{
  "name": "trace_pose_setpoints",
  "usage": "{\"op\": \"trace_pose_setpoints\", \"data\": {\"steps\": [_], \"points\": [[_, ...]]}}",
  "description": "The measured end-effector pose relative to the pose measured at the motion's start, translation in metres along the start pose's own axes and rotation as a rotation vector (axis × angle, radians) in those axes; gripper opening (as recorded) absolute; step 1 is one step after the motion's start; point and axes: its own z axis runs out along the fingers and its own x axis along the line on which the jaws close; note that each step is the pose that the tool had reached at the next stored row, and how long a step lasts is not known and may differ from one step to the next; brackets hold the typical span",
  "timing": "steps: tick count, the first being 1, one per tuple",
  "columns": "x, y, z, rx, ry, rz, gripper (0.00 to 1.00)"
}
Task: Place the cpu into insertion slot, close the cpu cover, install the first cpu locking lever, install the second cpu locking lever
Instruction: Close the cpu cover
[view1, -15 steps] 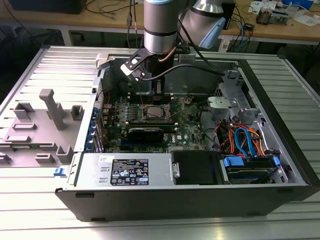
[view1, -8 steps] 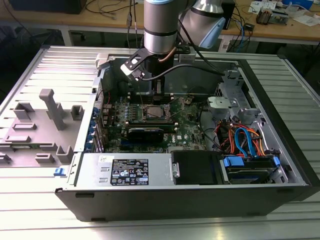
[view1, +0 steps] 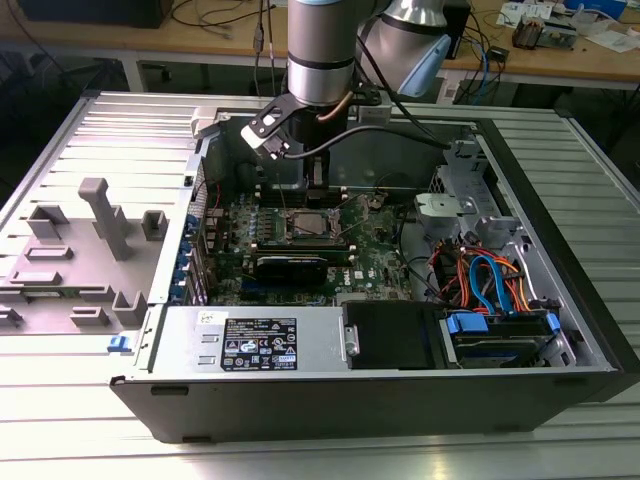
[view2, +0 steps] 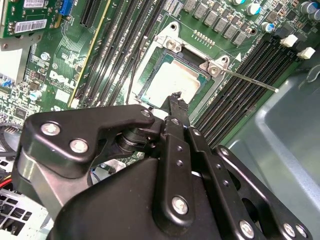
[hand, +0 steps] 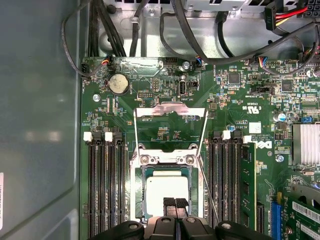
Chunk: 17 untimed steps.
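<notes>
Though closed and empty, end effector (hand: 175, 203) low over seated cpu (hand: 165, 186), cpu cover (hand: 171, 111) open, memory slots (hand: 106, 190) on both sides.

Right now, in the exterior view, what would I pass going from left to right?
Grey stand → slot → blue and orange cables.

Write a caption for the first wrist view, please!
Gripper over the cpu lying in the insertion slot, with the cpu cover open.
</notes>
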Motion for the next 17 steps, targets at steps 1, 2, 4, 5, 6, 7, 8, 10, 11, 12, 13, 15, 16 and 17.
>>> {"op": "trace_pose_setpoints", "data": {"steps": [1, 2, 4, 5, 6, 7, 8, 10, 11, 12, 13, 15, 16, 17], "points": [[0.0000, 0.0000, 0.0000, -0.0001, 0.0001, 0.000, 0.11], [0.0000, 0.0000, 0.0000, -0.0001, 0.0002, 0.000, 0.11], [-0.0001, 0.0000, -0.0005, 0.0001, 0.0002, 0.000, 0.11], [-0.0001, 0.0000, -0.0012, 0.0000, 0.0003, 0.000, 0.11], [-0.0001, 0.0000, -0.0016, 0.0000, 0.0003, 0.000, 0.11], [-0.0001, 0.0000, -0.0021, 0.0000, 0.0003, 0.000, 0.11], [-0.0002, 0.0000, -0.0029, 0.0000, 0.0003, 0.000, 0.11], [-0.0002, 0.0001, -0.0038, -0.0001, 0.0005, 0.000, 0.11], [-0.0002, 0.0001, -0.0042, 0.0000, 0.0004, 0.000, 0.11], [-0.0003, 0.0001, -0.0054, 0.0000, 0.0003, 0.000, 0.11], [-0.0003, 0.0001, -0.0065, 0.0000, 0.0004, 0.000, 0.11], [-0.0008, 0.0002, -0.0163, 0.0000, 0.0002, 0.000, 0.11], [-0.0009, 0.0003, -0.0188, -0.0001, 0.0003, 0.000, 0.11], [-0.0010, 0.0003, -0.0206, 0.0000, 0.0003, 0.000, 0.11]]}}
